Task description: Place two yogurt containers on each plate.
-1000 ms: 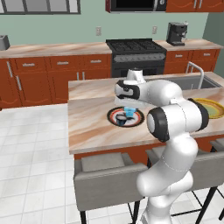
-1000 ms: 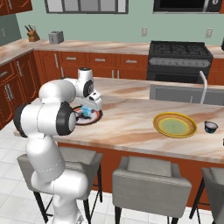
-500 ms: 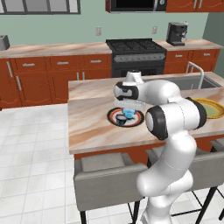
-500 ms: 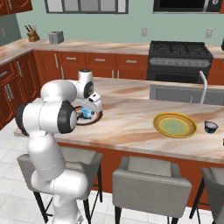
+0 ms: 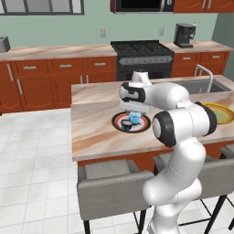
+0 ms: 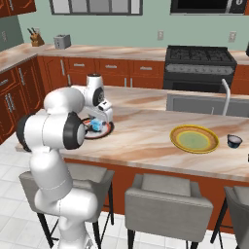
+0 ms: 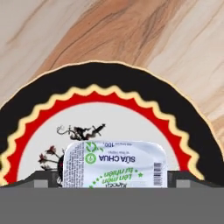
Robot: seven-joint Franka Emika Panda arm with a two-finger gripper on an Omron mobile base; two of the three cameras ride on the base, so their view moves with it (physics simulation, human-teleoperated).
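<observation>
The gripper (image 5: pixel 134 116) hangs low over the black plate (image 5: pixel 144 124) at the near side of the surface (image 5: pixel 96 132), with the light blue cup (image 5: pixel 134 119) between its fingers, just above the plate or touching it; which, I cannot tell. In the hand view the cup's printed foil lid (image 7: pixel 114 164) sits between the two dark tips, so the fingers look closed on it. A dark cup (image 5: pixel 125 124) already rests on the same plate just beside the blue one. The yellow plate (image 6: pixel 194 138) lies well apart, bare, and another dark cup (image 6: pixel 234 141) stands on the surface beside it. By my judgement the first plate is nearly filled once the blue cup is released; the yellow plate is wholly undone
</observation>
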